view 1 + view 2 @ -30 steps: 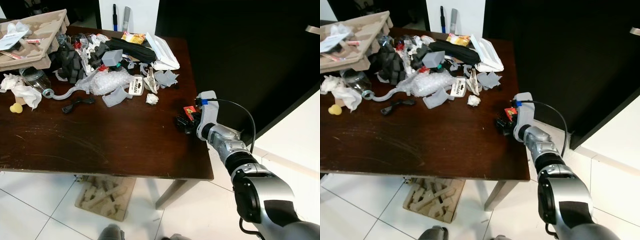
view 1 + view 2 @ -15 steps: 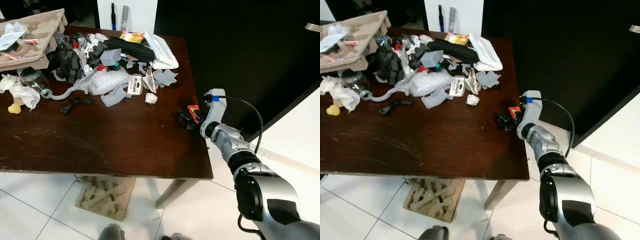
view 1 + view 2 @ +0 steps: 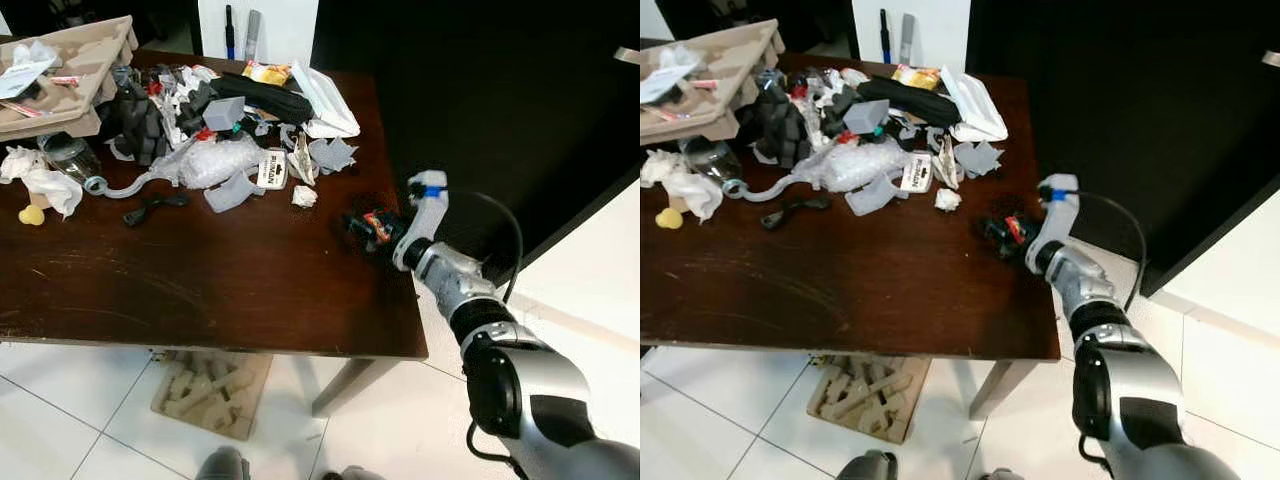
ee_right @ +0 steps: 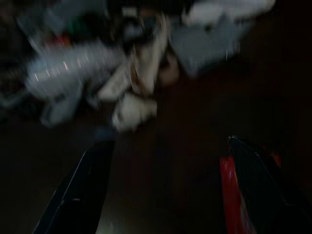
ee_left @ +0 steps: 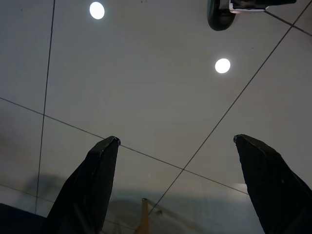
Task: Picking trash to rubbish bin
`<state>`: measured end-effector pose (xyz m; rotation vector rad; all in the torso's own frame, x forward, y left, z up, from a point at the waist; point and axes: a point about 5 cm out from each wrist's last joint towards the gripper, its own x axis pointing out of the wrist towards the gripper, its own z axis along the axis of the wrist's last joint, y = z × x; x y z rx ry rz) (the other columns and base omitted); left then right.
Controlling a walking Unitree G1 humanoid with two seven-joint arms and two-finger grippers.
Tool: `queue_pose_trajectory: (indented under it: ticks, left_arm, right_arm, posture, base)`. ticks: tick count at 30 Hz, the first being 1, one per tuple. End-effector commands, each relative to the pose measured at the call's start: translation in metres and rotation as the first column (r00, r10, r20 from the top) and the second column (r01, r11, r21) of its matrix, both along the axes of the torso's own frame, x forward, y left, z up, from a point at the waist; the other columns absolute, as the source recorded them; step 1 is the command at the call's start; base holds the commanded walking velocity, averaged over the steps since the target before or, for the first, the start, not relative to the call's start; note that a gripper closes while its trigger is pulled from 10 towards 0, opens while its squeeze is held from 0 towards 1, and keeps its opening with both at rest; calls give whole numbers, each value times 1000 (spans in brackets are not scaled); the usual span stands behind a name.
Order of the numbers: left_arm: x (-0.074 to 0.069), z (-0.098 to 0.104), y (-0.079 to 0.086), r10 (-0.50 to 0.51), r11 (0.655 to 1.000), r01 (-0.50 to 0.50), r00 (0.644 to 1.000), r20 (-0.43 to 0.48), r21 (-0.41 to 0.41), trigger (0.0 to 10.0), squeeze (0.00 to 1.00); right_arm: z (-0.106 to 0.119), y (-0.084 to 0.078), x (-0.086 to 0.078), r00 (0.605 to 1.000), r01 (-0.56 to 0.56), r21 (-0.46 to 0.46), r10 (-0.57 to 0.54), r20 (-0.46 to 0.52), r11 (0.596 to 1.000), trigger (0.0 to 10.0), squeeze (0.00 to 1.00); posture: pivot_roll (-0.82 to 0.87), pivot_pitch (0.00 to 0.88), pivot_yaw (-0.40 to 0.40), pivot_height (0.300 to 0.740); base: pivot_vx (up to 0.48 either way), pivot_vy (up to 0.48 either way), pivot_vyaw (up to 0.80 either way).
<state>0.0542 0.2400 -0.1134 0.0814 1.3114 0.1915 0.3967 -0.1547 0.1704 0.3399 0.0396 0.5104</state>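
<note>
**Right hand over the table's right side, red scrap beside one finger**

Landmark: the dark wooden table (image 3: pixel 200 290).

- Below the table's near edge, on the white tiled floor (image 3: pixel 60 420), a tan moulded cardboard insert (image 3: pixel 205 390) lies under the tabletop.
- The right hand (image 3: pixel 372 228) is above the table's right side, close to the right edge, the silver arm reaching in from off the table. In the right wrist view its two black fingers (image 4: pixel 87 185) stand well apart, open. A small red scrap (image 4: pixel 229 195) shows against the inner side of one finger; whether it is gripped I cannot tell, the view being dark and blurred.
- From the head, that red scrap sits at the fingertips, with dark bits around it.
- Just beyond the hand, toward the table's middle, a small crumpled white paper (image 3: pixel 304 196) lies alone on bare wood.
- Further in, the main trash pile (image 3: pixel 230 130): clear bubble wrap (image 3: pixel 215 160), grey plastic pieces, black foam, a white foam tray (image 3: pixel 325 100) at the far right.
- Far left of the table: a tan pulp tray (image 3: pixel 60 75), a glass jar (image 3: pixel 68 155), white tissue (image 3: pixel 40 185), a small yellow object (image 3: pixel 31 215).
- The left hand (image 5: pixel 178 185) hangs off the table over pale floor tiles, fingers spread wide, holding nothing.
</note>
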Motion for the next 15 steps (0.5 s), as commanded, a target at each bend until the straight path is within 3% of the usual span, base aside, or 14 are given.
queue_pose_trajectory:
  ticks: [1, 8, 15]
  left_arm:
    - [-15, -4, -9, 13, 1000, -14, 999, -44, -25, 10000, 0]
    - [-16, -5, -11, 17, 999, -18, 999, -42, -30, 10000, 0]
    - [-16, -4, -11, 11, 999, -12, 999, -43, -30, 10000, 0]
  right_arm:
    - [3, -6, 0, 999, 25, 36, -26, 26, 999, 10000, 1000]
    - [-13, -13, 0, 991, 122, -181, -131, -39, 976, 10000, 1000]
    - [-29, -12, -6, 990, 53, -273, -86, -110, 961, 10000, 1000]
  posture:
    - [268, 197, -99, 740]
    - [267, 204, -102, 740]
    - [267, 207, -99, 740]
  base:
    - [0, 0, 0]
    - [0, 0, 0]
    - [0, 0, 0]
